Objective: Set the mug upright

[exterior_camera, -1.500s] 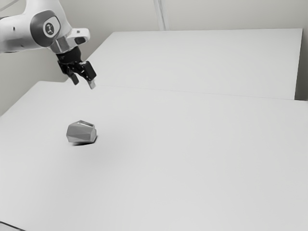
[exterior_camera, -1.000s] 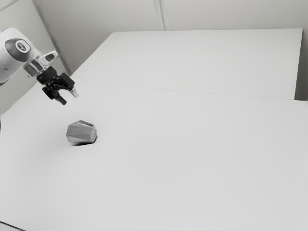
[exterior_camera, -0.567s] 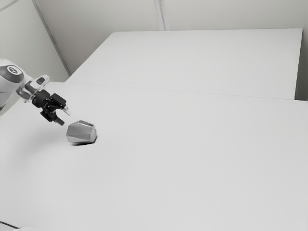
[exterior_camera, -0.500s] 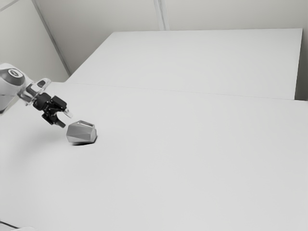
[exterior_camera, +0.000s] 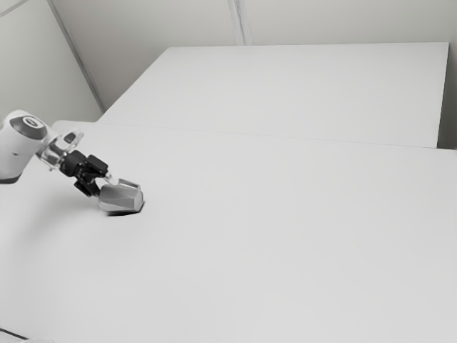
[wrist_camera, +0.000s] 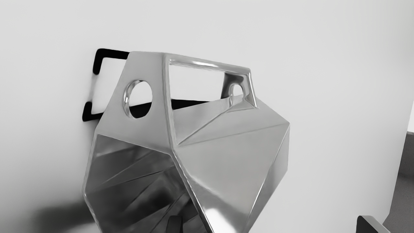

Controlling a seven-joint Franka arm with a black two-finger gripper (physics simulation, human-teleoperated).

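The mug (exterior_camera: 121, 199) lies on its side on the table (exterior_camera: 285, 236), handle (wrist_camera: 207, 64) uppermost — its long axis runs roughly level, mouth toward the tool (exterior_camera: 105, 186), base toward the exterior view's right. The arm (exterior_camera: 20, 148) reaches in low from the exterior view's left, hand slanting down. The tool's fingers stand wide apart, gripping nothing — one fingertip (wrist_camera: 174, 224) at the mouth, the other outside the mug.

No words, brands or numbers can be read; a small, pale, round emblem (exterior_camera: 31, 122) sits on the dark grey, rounded joint cap (exterior_camera: 25, 131) of the smooth white robot arm (exterior_camera: 17, 151), its design too small to make out
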